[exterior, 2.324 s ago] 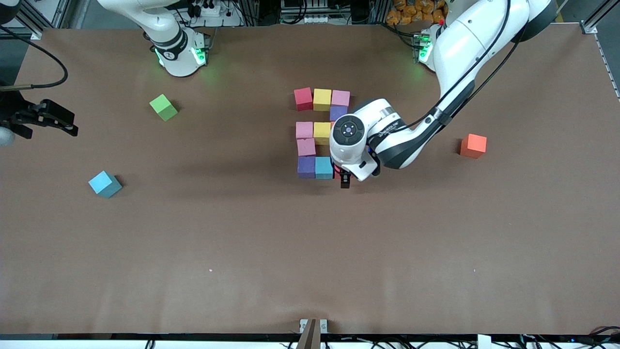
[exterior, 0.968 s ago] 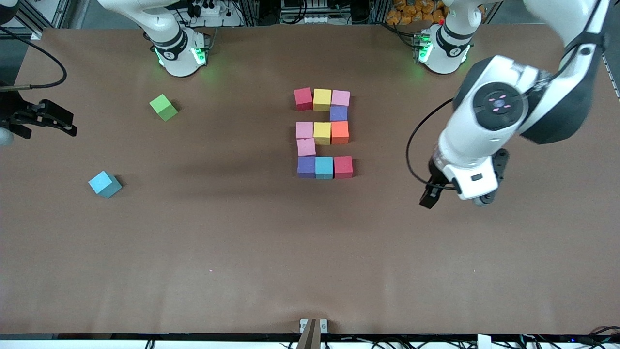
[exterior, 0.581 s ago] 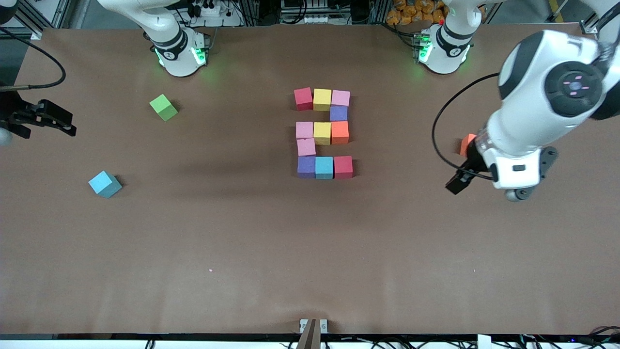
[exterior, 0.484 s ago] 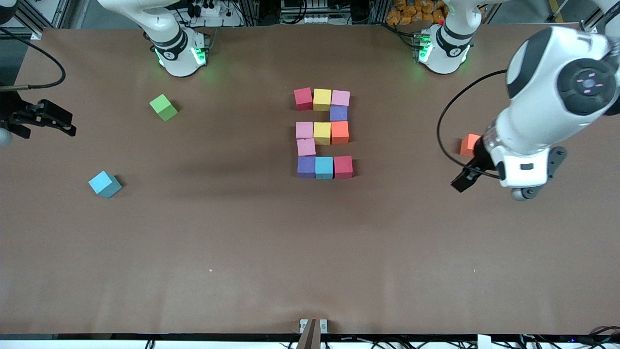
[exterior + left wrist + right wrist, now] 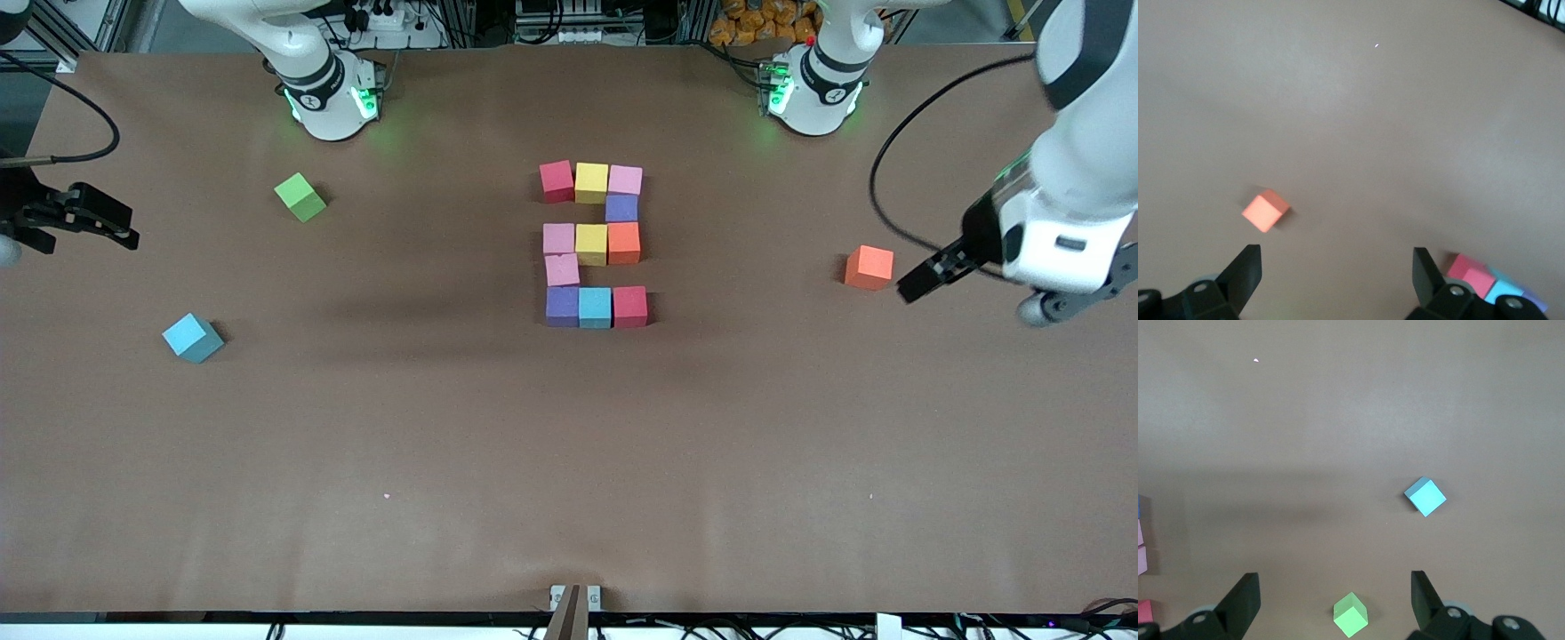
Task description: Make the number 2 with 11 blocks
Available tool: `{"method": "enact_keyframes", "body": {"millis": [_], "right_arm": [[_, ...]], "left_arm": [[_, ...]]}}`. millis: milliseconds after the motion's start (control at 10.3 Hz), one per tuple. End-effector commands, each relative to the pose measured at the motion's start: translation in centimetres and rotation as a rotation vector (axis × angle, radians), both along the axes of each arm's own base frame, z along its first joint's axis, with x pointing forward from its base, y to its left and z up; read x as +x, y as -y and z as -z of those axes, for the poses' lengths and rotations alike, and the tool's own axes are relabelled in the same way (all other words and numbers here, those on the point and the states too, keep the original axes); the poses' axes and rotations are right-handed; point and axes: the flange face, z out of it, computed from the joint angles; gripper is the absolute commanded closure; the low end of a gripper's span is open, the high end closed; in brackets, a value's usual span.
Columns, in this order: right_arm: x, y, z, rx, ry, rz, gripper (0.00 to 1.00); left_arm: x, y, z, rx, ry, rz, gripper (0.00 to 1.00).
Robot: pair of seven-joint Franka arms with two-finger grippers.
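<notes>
Eleven blocks [image 5: 593, 244] seen laid in 2 shape at counter [image 5: 569, 444] middle, well apart from both grippers. Left gripper [image 5: 925, 277] held wide, empty, in air just beside spare orange block [image 5: 869, 268]; one finger hidden in front view. Right gripper [image 5: 1331, 600] wide, empty, arm waiting, partly cut off at counter edge; green cube [image 5: 300, 196] and spare light blue block [image 5: 192, 338] near it.

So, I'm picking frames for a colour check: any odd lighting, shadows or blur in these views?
Front view: green light from the arm bases tints the table beside them; a broad soft shadow lies near the block figure; the left gripper looks slightly smeared. Left wrist view: even light, the loose orange block a little soft. Right wrist view: a faint shadow band crosses the table near the light blue block.
</notes>
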Motion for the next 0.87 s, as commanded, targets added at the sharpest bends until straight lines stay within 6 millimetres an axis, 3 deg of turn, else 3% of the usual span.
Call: {"method": "enact_keyframes", "body": {"millis": [0,291,775], "right_arm": [[-0.4,0.9,0.0,0.004,-0.015,-0.001,0.0],[-0.5,1.4,0.0,0.004,-0.017,0.005,0.0],[-0.5,1.1,0.0,0.004,-0.017,0.001,0.0]], "left_arm": [[-3.1,-1.8,-3.1,-0.004,-0.018,0.15,0.0],[-4.8,-3.7,-6.0,-0.005,-0.001,0.281,0.0],[-4.6,-2.4,-5.6,-0.048,-0.001,0.365,0.0]]}}
